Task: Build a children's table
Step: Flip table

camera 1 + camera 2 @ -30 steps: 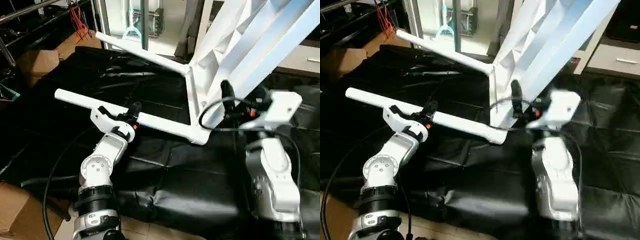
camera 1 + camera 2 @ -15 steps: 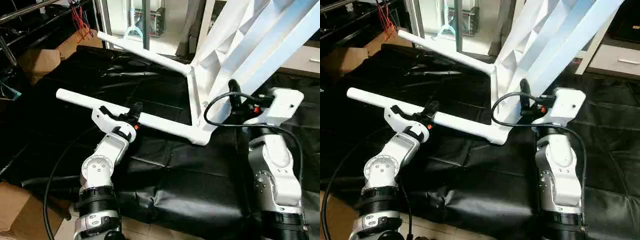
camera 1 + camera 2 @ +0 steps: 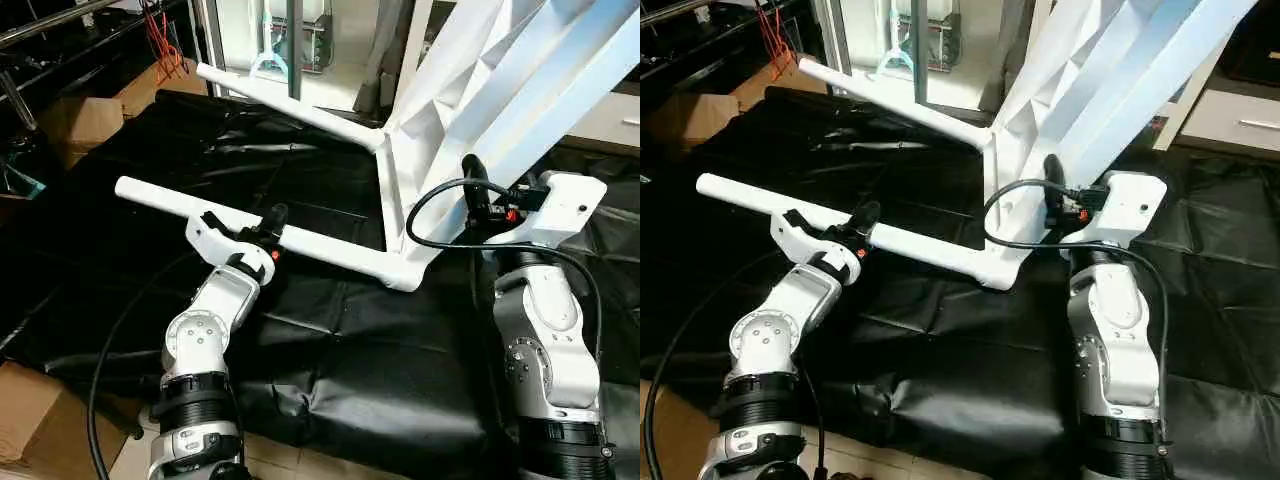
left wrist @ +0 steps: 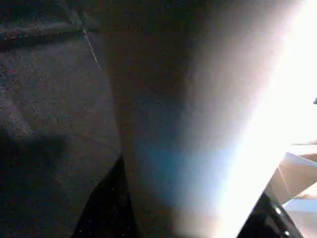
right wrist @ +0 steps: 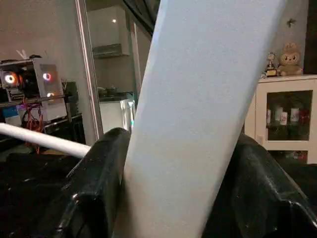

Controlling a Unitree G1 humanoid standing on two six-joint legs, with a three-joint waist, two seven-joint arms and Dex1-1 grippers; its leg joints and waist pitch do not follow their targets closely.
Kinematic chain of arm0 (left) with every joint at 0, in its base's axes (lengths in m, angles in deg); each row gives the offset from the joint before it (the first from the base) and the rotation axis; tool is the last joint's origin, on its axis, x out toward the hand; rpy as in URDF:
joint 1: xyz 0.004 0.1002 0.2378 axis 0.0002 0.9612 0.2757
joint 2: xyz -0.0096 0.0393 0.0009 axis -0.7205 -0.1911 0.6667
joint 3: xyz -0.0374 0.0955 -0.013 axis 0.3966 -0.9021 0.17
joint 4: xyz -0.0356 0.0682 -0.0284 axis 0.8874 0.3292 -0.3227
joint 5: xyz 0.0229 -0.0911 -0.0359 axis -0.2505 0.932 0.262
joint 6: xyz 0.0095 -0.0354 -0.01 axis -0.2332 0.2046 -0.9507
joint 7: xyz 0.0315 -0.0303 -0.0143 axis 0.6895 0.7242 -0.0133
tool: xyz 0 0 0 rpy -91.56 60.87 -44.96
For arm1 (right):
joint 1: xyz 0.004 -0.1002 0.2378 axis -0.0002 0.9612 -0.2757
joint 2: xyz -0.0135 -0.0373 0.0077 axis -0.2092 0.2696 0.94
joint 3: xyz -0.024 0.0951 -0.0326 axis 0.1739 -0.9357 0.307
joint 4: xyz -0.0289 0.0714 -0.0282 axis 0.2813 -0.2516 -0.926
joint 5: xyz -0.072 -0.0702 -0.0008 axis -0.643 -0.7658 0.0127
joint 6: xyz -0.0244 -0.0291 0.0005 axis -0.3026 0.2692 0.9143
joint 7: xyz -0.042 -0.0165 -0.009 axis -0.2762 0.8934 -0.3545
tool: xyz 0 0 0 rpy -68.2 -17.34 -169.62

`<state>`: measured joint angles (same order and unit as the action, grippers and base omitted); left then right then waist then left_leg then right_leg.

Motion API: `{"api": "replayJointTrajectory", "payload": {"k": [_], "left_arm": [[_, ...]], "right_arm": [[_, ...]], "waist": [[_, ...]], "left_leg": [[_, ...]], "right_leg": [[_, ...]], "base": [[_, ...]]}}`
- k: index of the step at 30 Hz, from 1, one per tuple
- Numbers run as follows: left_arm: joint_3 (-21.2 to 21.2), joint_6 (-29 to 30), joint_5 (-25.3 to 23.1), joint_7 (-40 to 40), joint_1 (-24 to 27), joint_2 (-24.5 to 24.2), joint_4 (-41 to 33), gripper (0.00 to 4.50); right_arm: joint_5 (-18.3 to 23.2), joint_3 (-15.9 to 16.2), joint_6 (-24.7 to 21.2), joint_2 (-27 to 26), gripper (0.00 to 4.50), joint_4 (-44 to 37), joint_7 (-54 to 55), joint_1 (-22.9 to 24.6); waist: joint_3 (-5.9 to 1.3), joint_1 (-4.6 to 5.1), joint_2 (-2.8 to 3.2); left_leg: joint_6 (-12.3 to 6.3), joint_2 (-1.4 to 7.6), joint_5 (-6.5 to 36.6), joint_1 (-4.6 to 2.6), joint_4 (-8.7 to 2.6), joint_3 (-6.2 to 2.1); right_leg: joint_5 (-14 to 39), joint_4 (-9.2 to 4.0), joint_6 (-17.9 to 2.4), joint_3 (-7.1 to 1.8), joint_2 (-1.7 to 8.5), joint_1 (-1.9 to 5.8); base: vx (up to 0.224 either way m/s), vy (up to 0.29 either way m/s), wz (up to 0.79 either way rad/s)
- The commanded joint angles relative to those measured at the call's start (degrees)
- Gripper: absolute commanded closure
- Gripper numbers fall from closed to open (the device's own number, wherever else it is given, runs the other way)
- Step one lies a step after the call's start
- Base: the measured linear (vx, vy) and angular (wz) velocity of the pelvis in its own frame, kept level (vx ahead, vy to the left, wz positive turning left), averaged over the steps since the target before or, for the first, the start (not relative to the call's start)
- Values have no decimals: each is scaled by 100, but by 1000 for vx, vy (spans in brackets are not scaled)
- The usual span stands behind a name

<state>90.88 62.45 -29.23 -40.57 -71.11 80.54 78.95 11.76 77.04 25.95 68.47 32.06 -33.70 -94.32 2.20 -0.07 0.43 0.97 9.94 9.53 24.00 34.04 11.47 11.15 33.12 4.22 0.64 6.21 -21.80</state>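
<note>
The children's table is partly built. Its white tabletop [image 3: 470,90] stands tilted up on one edge on the black-covered surface, ribbed underside facing left. Two white legs stick out of its corner sockets to the left: a far leg [image 3: 290,105] and a near leg [image 3: 330,247]. My left gripper [image 3: 262,228] is shut around the middle of the near leg, which shows very close in the left wrist view [image 4: 198,124]. My right gripper [image 3: 480,190] is at the tabletop's lower rim [image 5: 198,99], with one black finger [image 5: 99,173] against each side of it.
A black sheet [image 3: 350,370] covers the work surface. Cardboard boxes stand at the far left [image 3: 75,120] and near left [image 3: 30,420]. A metal post [image 3: 292,50] rises behind the far leg, and a white cabinet [image 3: 610,115] stands at the right. A black cable [image 3: 420,215] loops from my right wrist.
My right gripper has moved in onto the tabletop's rim and its fingers have closed in on it. The left gripper has stayed on the near leg.
</note>
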Motion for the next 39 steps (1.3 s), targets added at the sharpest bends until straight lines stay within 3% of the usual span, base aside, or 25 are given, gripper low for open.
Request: {"api": "replayJointTrajectory", "payload": {"k": [1,9,10,11,14,16,22,26,29,31,38,39], "left_arm": [[-142,204,-445,402,290,-59,356,278],[-215,279,-509,488,285,-106,369,278],[-201,299,-479,493,280,-107,380,222],[-231,362,-444,409,294,-133,358,208],[-367,627,-367,158,414,-269,149,198],[-454,750,-405,101,496,-379,42,165],[-586,1138,-260,-18,740,-639,-456,121],[-702,1345,-260,-111,847,-788,-718,73],[-829,1527,-307,-179,950,-929,-957,66],[-866,1568,-330,-178,999,-960,-1087,32],[-1100,2060,108,-770,1308,-1382,-1993,0],[-1106,1991,43,-800,1322,-1441,-2079,0]], "right_arm": [[-77,-113,-4,75,201,115,0,-78],[-139,-149,49,113,214,187,92,-125],[-144,-150,62,116,215,191,109,-131],[-153,-158,82,123,215,199,129,-143],[-172,-192,124,144,216,213,175,-180],[-180,-216,156,157,225,234,204,-208],[-198,-284,293,222,249,433,274,-398],[-209,-278,336,225,257,489,292,-481],[-244,-296,408,220,257,567,315,-563],[-250,-309,442,224,257,603,322,-598],[-268,-413,656,390,257,1000,331,-995],[-276,-427,714,466,257,1102,277,-1105]], "waist": [[-281,32,-18],[-268,42,-19],[-269,44,-17],[-269,48,-20],[-278,46,-21],[-289,41,-8],[-309,46,11],[-308,26,-21],[-304,20,-15],[-299,17,-8],[-298,18,8],[-292,22,-27]], "left_leg": [[388,221,1874,-252,-503,-133],[442,221,2043,-257,-515,-137],[455,221,2071,-260,-514,-138],[468,220,2096,-260,-517,-141],[456,217,2026,-254,-511,-137],[448,219,1851,-250,-499,-133],[375,220,1563,-245,-482,-125],[271,215,1421,-253,-455,-104],[243,214,1313,-259,-451,-94],[248,213,1313,-261,-451,-90],[298,203,1293,-281,-435,-75],[280,202,1241,-261,-433,-75]], "right_leg": [[971,-378,-555,-45,24,21],[1162,-401,-506,-44,19,1],[1191,-402,-494,-44,19,-1],[1226,-406,-474,-44,19,-5],[1217,-395,-431,-46,17,-7],[1033,-379,-444,-46,13,-2],[521,-321,-624,-28,7,37],[477,-307,-639,-35,4,38],[435,-303,-647,-32,-7,31],[442,-300,-663,-35,-8,32],[493,-281,-744,-35,-22,16],[444,-276,-740,-35,-24,30]], "base": [[0,0,0],[0,0,0],[0,0,0],[0,0,0],[0,0,0],[0,0,0],[0,0,0],[0,0,0],[0,0,0],[0,0,0],[0,0,0],[0,0,0]]}}
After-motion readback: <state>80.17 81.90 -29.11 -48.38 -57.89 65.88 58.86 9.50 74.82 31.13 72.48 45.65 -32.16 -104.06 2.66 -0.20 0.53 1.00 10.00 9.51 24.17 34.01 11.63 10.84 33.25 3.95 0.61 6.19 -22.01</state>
